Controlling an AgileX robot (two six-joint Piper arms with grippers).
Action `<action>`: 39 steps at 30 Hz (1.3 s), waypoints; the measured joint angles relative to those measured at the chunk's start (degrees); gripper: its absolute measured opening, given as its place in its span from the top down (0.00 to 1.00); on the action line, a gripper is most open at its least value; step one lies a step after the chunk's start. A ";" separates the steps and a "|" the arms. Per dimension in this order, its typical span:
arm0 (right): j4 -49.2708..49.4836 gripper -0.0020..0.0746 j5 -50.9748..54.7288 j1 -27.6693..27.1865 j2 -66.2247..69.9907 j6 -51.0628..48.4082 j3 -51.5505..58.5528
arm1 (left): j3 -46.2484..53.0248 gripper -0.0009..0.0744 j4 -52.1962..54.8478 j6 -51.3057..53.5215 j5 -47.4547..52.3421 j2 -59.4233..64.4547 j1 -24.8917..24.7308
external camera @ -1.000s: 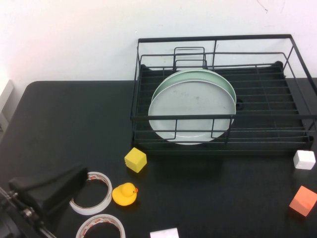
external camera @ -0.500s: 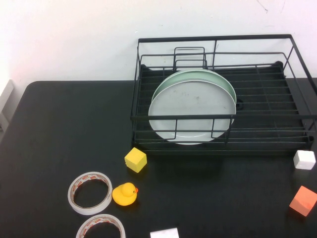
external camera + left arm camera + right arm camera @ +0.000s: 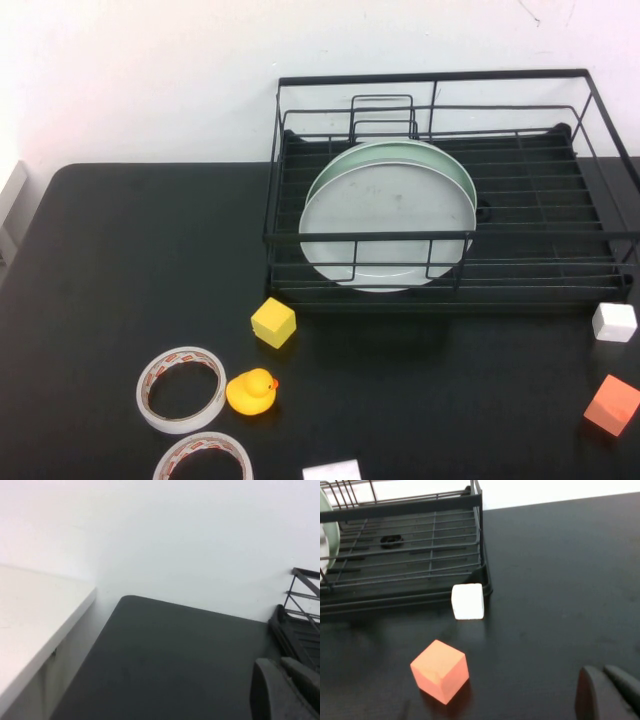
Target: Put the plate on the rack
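The plate (image 3: pixel 387 228) is leaning inside the rack (image 3: pixel 560 190), against a green plate (image 3: pixel 455 165). The left end effector (image 3: pixel 282 690) and right end effector (image 3: pixel 607 692) are showing clenched fingers, holding nothing, above the desk (image 3: pixel 150 260).

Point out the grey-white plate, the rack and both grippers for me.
plate (image 3: pixel 385 225): high view, its face.
rack (image 3: pixel 436 78): high view, top rear rail.
left gripper (image 3: pixel 281 689): left wrist view, finger pair.
right gripper (image 3: pixel 605 692): right wrist view, finger pair.
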 joint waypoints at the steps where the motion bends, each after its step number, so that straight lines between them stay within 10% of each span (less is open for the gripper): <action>1: 0.00 0.98 0.09 0.00 0.00 0.00 0.00 | 0.00 0.99 0.01 0.00 0.53 -0.09 0.00; 12: -0.10 0.98 0.09 0.00 0.00 0.00 0.00 | -0.10 0.99 -3.41 -0.39 16.79 -0.82 -1.78; 39: -0.10 0.98 0.09 0.00 0.00 0.00 -0.10 | -0.10 0.99 -3.63 1.55 17.36 -1.29 -7.98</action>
